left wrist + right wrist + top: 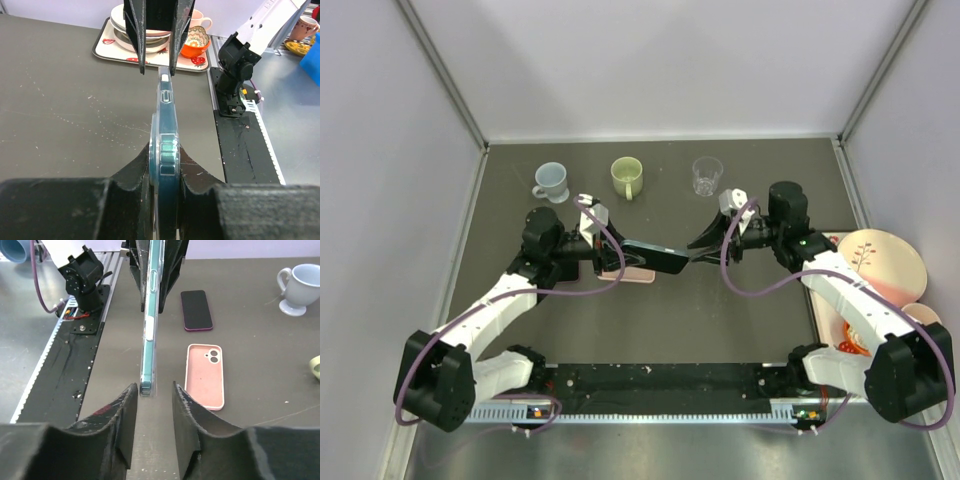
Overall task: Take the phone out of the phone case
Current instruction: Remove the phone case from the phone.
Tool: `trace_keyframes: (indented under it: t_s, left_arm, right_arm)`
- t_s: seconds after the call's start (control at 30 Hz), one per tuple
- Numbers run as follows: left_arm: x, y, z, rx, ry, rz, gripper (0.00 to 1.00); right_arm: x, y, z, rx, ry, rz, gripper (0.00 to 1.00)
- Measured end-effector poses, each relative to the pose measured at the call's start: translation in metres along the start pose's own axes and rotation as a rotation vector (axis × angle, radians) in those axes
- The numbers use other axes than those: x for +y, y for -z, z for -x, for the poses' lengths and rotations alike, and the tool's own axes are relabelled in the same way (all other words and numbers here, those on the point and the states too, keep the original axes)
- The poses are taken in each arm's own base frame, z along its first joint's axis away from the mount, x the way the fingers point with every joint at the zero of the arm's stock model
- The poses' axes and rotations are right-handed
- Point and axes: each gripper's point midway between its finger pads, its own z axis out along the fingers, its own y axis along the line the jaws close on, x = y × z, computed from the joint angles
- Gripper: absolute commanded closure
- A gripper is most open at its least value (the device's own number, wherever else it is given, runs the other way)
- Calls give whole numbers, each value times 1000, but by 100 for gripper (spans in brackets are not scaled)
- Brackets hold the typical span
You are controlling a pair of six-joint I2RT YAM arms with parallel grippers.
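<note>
A teal phone (pixel 169 150) in a clear phone case (pixel 156 125) is held edge-up above the table, level between the two arms (pixel 655 257). My left gripper (pixel 164 150) is shut on one end of it, a finger pressed against each face. At the far end my right gripper (pixel 153 386) stands open. The phone's end (pixel 146 382) sits right at the right gripper's fingertips, closer to the left finger (pixel 127 405), with a gap on both sides. From above, the left gripper (pixel 612 255) and right gripper (pixel 700 248) face each other across the phone.
An empty pink case (pixel 205 375) and a dark phone (pixel 196 310) lie flat on the table below. A pale blue cup (pixel 550 181), a green cup (pixel 627 176) and a clear glass (pixel 707 176) line the back. A pink plate (pixel 882 262) and a tray of dishes (pixel 107 47) sit at the right.
</note>
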Motion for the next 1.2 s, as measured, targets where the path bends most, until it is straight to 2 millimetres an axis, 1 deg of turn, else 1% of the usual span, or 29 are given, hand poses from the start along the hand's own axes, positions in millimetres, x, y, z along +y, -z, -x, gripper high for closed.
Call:
trace_keyframes:
  t_s: [0.03, 0.07, 0.13, 0.17, 0.33, 0.5, 0.73, 0.9, 1.1, 1.2]
  left_arm:
    - [0, 0, 0, 0, 0, -1, 100]
    - [0, 0, 0, 0, 0, -1, 100]
    - [0, 0, 0, 0, 0, 0, 100]
    - [0, 0, 1, -1, 0, 1, 100]
    - [-4, 1, 0, 3, 3, -25, 100]
    - [-13, 1, 0, 8, 2, -74, 100]
    - [-30, 3, 8, -2, 10, -161, 100]
    - [-35, 3, 10, -6, 21, -184, 100]
    - [-43, 3, 12, -3, 21, -222, 100]
    - [-59, 2, 12, 9, 7, -300, 100]
  right_arm:
    - [0, 0, 1, -1, 2, 1, 78]
    - [0, 0, 1, -2, 4, 2, 86]
    - [3, 0, 0, -4, 2, 15, 98]
    - [4, 0, 0, -3, -1, 21, 100]
    - [11, 0, -1, -8, -9, 56, 100]
    - [23, 0, 0, -26, -35, 118, 100]
    - [35, -1, 6, -56, -100, 225, 100]
    - [41, -1, 6, -69, -118, 273, 100]
    - [44, -1, 7, -76, -118, 292, 100]
    - [36, -3, 3, -61, -113, 252, 100]
